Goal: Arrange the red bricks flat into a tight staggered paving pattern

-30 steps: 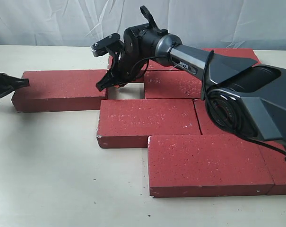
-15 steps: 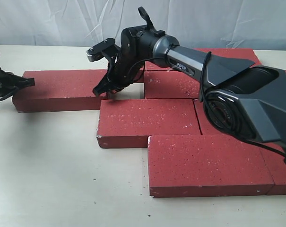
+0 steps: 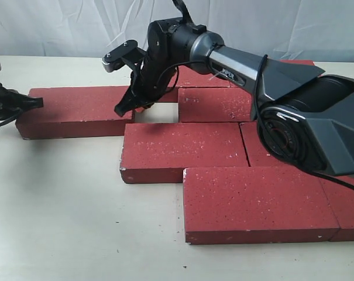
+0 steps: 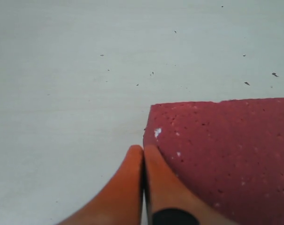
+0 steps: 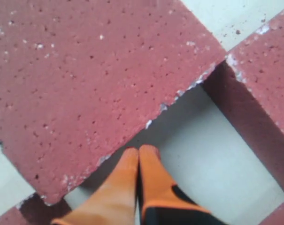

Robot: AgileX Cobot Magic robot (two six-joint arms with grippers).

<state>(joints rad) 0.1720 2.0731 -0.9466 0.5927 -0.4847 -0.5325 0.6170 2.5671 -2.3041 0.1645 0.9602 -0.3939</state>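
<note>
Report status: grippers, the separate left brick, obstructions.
Left gripper shut, at outer corner of the flat dark-red rectangular paving brick. Right gripper shut, empty, tips in the gap at its inner end. Gap not closed; right gripper stands in it.

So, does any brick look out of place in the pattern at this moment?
Yes. The leftmost brick sits apart from its row: an open gap separates it from the next brick, while the other bricks in view lie tight together.
</note>
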